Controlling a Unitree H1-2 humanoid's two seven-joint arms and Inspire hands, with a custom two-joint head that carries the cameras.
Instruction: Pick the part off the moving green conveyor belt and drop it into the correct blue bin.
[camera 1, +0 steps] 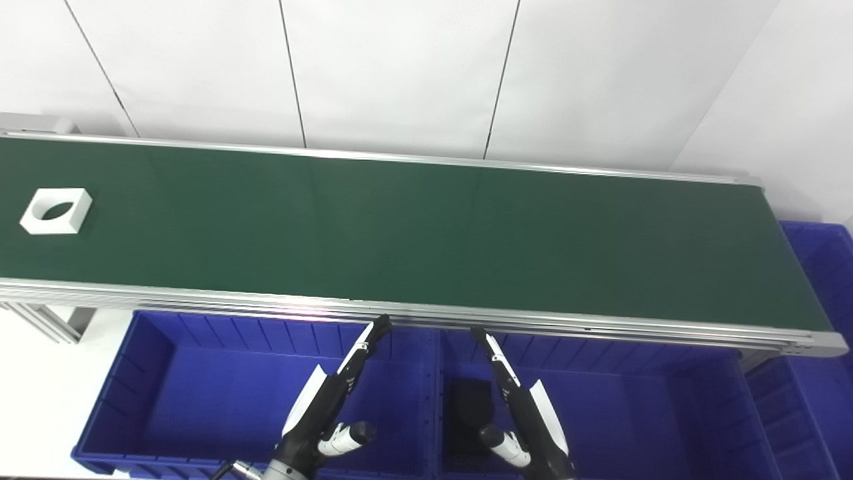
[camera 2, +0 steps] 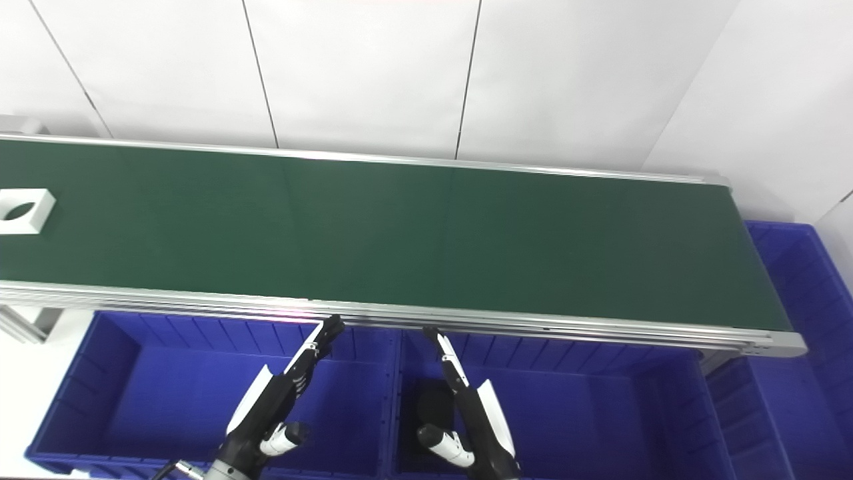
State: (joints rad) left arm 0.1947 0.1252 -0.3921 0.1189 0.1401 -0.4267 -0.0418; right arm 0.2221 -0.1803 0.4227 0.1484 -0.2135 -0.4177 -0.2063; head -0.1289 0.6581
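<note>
A white square part (camera 1: 56, 211) with a round hole lies flat at the far left of the green conveyor belt (camera 1: 426, 233). Both hands hover low in front of the belt, above the blue bins. My left hand (camera 1: 330, 400) is open, fingers stretched toward the belt's near rail, thumb out to the side. My right hand (camera 1: 523, 407) mirrors it, also open and holding nothing. The part is far to the left of both hands. A dark object (camera 1: 470, 407) lies in the right-hand bin (camera 1: 600, 413), beside my right hand.
The left blue bin (camera 1: 200, 400) sits under the belt's near rail (camera 1: 426, 313). Another blue bin (camera 1: 820, 267) stands past the belt's right end. White wall panels rise behind the belt. A metal frame leg (camera 1: 46, 320) shows at lower left.
</note>
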